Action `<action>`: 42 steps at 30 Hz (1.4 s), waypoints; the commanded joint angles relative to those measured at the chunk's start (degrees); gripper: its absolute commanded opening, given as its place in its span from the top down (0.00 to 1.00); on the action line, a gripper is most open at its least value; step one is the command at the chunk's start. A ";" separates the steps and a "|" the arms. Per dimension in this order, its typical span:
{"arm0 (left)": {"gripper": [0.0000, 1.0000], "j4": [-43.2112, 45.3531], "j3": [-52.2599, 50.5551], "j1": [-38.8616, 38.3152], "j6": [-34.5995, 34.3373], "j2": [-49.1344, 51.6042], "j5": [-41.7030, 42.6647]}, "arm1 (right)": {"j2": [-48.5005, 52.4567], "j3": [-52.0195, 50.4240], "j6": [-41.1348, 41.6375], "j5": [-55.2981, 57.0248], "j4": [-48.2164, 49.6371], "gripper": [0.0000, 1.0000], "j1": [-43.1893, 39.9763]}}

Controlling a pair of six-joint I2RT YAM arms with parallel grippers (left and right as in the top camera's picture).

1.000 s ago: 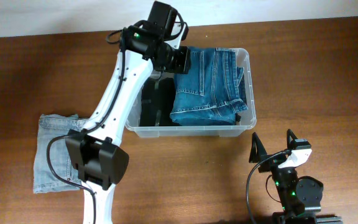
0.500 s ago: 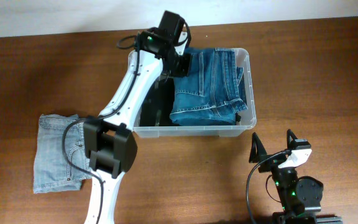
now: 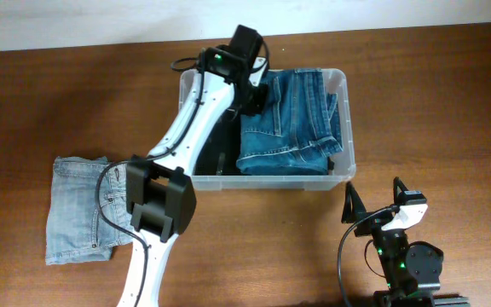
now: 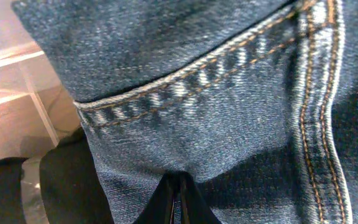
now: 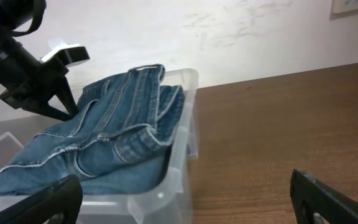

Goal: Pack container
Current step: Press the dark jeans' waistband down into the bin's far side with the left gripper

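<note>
The clear plastic container [image 3: 349, 128] stands at the back middle of the table. Folded blue jeans [image 3: 290, 128] fill its right part and a black garment [image 3: 215, 152] lies in its left part. My left gripper [image 3: 260, 94] is inside the container at the jeans' back left edge. In the left wrist view its fingers [image 4: 180, 190] are shut together with the tips pressed into the denim [image 4: 229, 93]. My right gripper [image 3: 373, 207] is open and empty near the table's front right. In the right wrist view the gripper [image 5: 191, 202] faces the container [image 5: 184, 146] and the jeans [image 5: 104, 140].
A second folded denim piece [image 3: 78, 209] lies on the brown table at the left, beside the left arm's base. The white wall runs along the table's back edge.
My left gripper has moved down at the blue jeans' left edge and closed. The container has shifted slightly to the right. The right arm has not moved.
</note>
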 commanded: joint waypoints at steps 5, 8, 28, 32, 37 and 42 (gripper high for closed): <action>0.94 -0.92 8.20 -4.17 1.77 -1.07 -3.37 | -0.44 -0.39 -0.55 0.46 -0.22 0.02 -0.37; 0.87 -0.92 11.63 -4.13 1.77 -1.07 -3.39 | -0.44 -0.39 -0.55 0.46 -0.22 0.02 -0.37; 0.83 7.32 12.96 -7.39 1.05 4.63 -2.29 | -0.44 -0.39 -0.55 0.46 -0.22 0.02 -0.37; 0.83 7.23 12.94 -7.52 0.48 6.86 -2.32 | -0.44 -0.39 -0.55 0.46 -0.22 0.01 -0.37; 0.83 6.78 12.94 -7.52 0.28 8.96 -0.07 | -0.44 -0.39 -0.55 0.48 -0.22 0.02 -0.37; 0.82 5.16 12.94 -7.52 0.33 10.51 0.92 | -0.44 -0.39 -0.55 0.48 -0.22 0.02 -0.37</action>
